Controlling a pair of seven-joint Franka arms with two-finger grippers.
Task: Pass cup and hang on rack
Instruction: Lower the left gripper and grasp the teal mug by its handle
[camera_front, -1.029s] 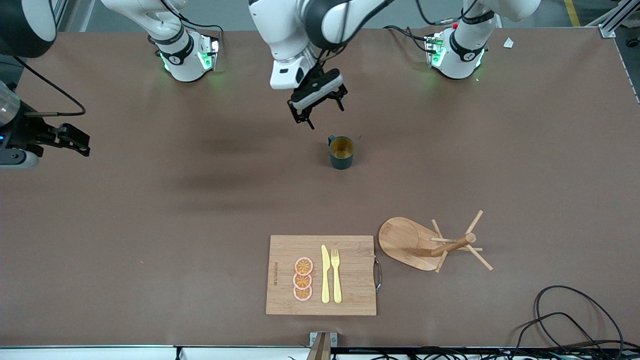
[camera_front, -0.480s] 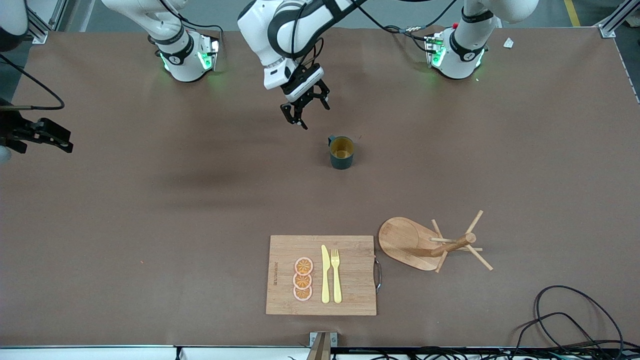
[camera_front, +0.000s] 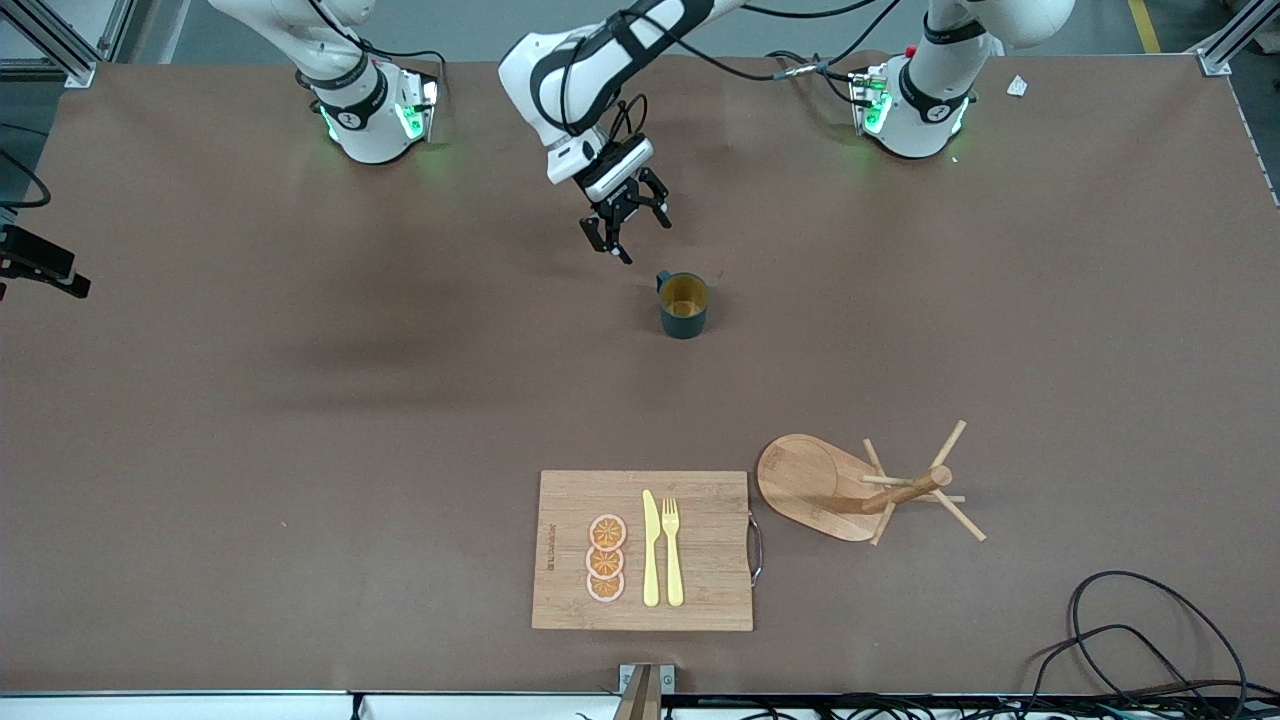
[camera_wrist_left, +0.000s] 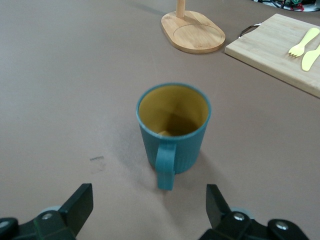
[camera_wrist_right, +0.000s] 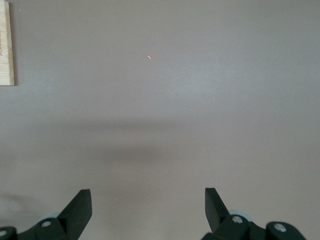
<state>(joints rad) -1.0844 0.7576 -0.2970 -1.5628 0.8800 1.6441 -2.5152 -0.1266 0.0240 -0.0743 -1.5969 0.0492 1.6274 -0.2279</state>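
Cup (camera_front: 684, 304): standing upright on the bare table near mid-table, ochre inside showing, handle turned toward the robots' bases; nothing touching it. In the left wrist view (camera_wrist_left: 173, 131) seen straight ahead, handle pointing back at the camera.

Rack (camera_front: 868, 487): nearer to the front camera than the cup, toward the left arm's end of the table, just beside the cutting board (camera_front: 642, 550); oval base flat on the table, every peg bare.

Left gripper (camera_front: 626, 222): hanging above the table just short of the cup, on the bases' side of it; jaws spread wide, nothing between them. In the left wrist view (camera_wrist_left: 150, 212) fingers splayed to either side, the cup's handle lined up with the gap.

Right gripper (camera_wrist_right: 148, 214): jaws spread wide and empty, over bare table only; at the very edge of the front view (camera_front: 40, 268), at the right arm's end of the table, well apart from the cup; waiting.

Cutting board contents: yellow knife (camera_front: 650, 550), yellow fork (camera_front: 672, 552) and three orange slices (camera_front: 606, 558), lying flat, no part in the task.

Done: nothing yet, judging from how things lie; approach to the cup under way.

Left: grasp of the cup, lift, pass between the two grippers, carry to the rack, handle threaded over a peg.

Stage: very start, probably just short of the first grasp.
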